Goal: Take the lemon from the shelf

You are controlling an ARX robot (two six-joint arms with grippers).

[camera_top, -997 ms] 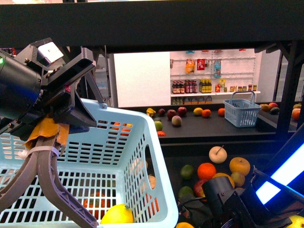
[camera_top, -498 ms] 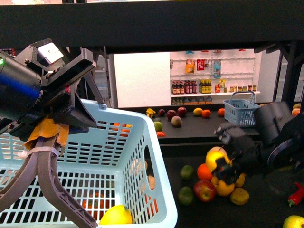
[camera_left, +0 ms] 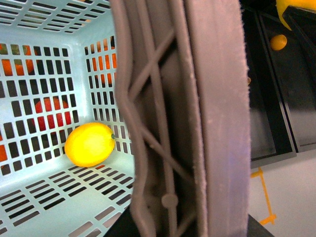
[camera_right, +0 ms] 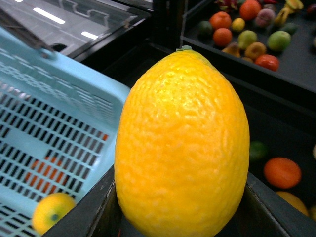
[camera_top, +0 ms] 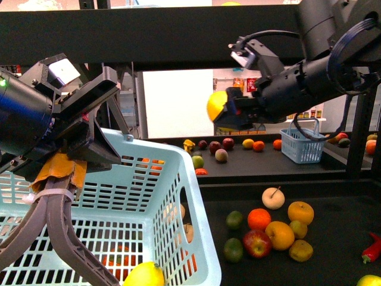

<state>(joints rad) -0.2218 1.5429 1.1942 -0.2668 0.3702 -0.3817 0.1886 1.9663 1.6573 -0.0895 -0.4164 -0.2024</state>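
High in the front view, my right gripper (camera_top: 225, 110) is shut on the lemon (camera_top: 215, 105), a bright yellow oval held up under the shelf's black top beam (camera_top: 178, 36). It hangs above the basket's right rim. In the right wrist view the lemon (camera_right: 182, 143) fills the space between the dark jaws of the gripper (camera_right: 182, 210). My left gripper (camera_top: 56, 170) is shut on the grey basket handle (camera_top: 59, 226), which holds up the light blue basket (camera_top: 178, 179). The same handle (camera_left: 197, 118) fills the left wrist view. Another yellow lemon (camera_top: 144, 275) lies on the basket floor.
On the shelf's dark lower tray (camera_top: 339, 268) lie an orange (camera_top: 259, 218), a red apple (camera_top: 257, 243), green fruits and a red chili (camera_top: 372, 247). A small blue basket (camera_top: 302, 143) and more fruit stand on the far tray. A black upright post (camera_top: 357, 125) is at the right.
My right arm has risen from the fruit pile on the lower tray to high over the basket's right side, with the lemon in its jaws. The left arm and the basket have stayed put.
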